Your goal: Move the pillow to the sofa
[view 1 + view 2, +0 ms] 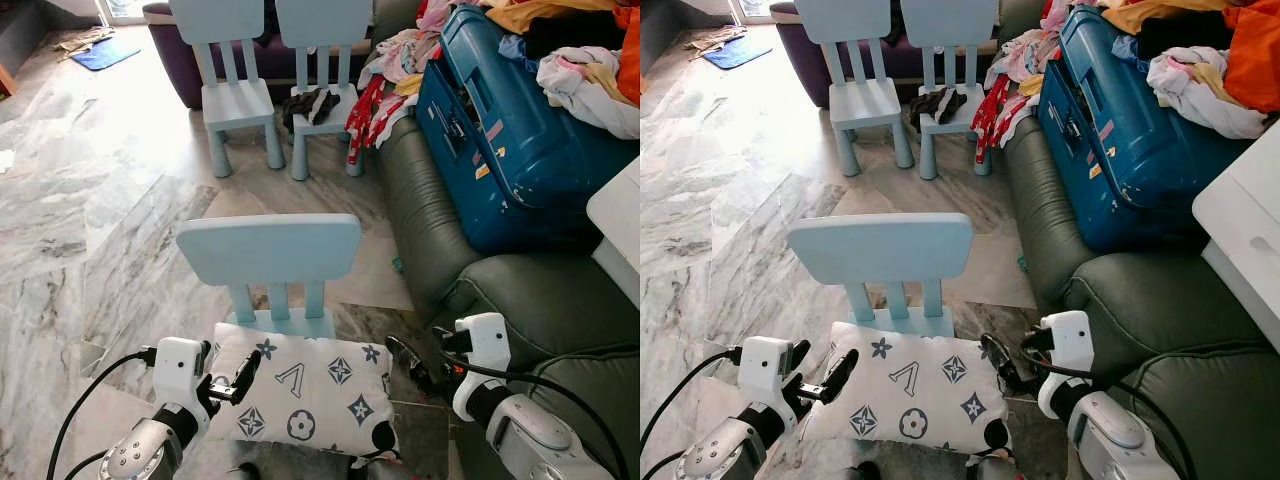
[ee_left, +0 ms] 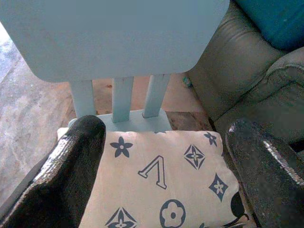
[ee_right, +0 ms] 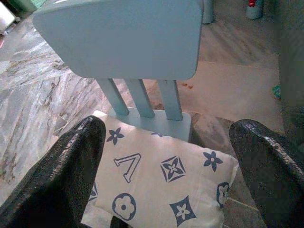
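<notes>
Lying flat between both grippers' spread fingers, the white blue-patterned rectangular pillow (image 1: pixel 305 388) runs crosswise from left gripper (image 1: pixel 228 386) to right gripper (image 1: pixel 412 368).

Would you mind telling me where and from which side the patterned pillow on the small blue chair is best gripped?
Probably by its two short side edges, one gripper each. The pillow lies flat on the chair, wider than the seat, so both ends overhang. The left gripper and right gripper already flank it, open; the backrest blocks the far side.
</notes>
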